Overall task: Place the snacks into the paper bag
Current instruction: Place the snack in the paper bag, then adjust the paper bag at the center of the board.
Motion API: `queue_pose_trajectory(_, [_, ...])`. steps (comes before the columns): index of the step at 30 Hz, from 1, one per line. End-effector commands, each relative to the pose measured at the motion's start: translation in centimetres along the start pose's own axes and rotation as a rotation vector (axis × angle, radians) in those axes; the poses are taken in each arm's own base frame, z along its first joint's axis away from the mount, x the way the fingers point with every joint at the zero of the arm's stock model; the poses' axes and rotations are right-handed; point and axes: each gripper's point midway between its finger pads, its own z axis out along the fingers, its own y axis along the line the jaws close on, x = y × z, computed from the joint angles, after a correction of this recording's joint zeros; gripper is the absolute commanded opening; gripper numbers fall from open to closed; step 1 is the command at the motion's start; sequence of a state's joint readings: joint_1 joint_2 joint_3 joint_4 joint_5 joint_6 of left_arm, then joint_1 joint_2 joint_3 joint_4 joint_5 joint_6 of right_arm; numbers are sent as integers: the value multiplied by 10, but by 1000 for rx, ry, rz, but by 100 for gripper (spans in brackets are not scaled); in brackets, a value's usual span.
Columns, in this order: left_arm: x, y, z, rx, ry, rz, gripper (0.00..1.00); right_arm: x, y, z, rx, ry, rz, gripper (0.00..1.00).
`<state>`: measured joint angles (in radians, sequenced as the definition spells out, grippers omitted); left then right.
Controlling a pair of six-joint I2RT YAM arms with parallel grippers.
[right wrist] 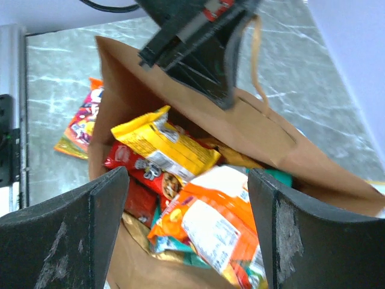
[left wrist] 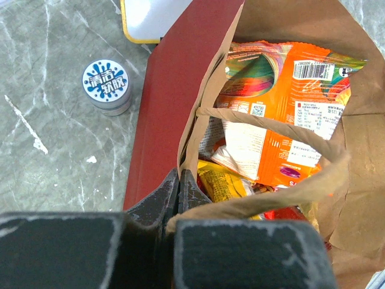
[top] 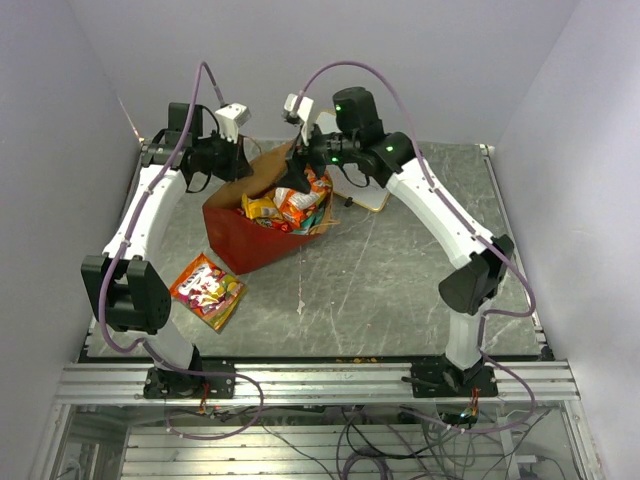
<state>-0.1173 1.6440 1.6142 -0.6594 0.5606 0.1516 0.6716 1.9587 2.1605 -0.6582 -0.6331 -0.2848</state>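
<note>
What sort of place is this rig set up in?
Probably a lab test cell: plain white walls close around the table, an aluminium frame runs along its near edge, and loose cables hang below.

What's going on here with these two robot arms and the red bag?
The two arms are packing snacks into a red paper bag. The left gripper is shut on the bag's rim, holding its mouth up. The right gripper hangs open over the bag's mouth, above an orange packet lying on top of the others inside. One colourful packet lies on the table beside the bag, not yet packed.
</note>
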Motion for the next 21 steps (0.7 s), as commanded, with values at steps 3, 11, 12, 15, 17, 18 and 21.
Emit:
queue_pose_trajectory(3, [-13,20,-8,-86,-12,45,7,10,-47,-40,333,65,16,80])
queue_pose_trajectory(11, [-25,31,-12,-136,-38,57,7,62,-110,-56,545,172,176,77])
queue_pose_trajectory(12, [-25,32,-13,-142,-38,56,7,68,-112,-53,543,182,184,76])
queue_pose_trajectory(15, [-29,38,-16,-181,-42,59,8,82,-113,-43,523,209,211,75])
queue_pose_trajectory(17, [-29,45,-18,-222,-42,60,8,86,-112,-39,507,207,219,75])
queue_pose_trajectory(18, [-29,49,-19,-242,-42,60,8,86,-112,-39,502,204,220,75])
queue_pose_trajectory(21, [-26,62,-19,-291,-28,55,8,79,-112,-43,485,183,222,75])
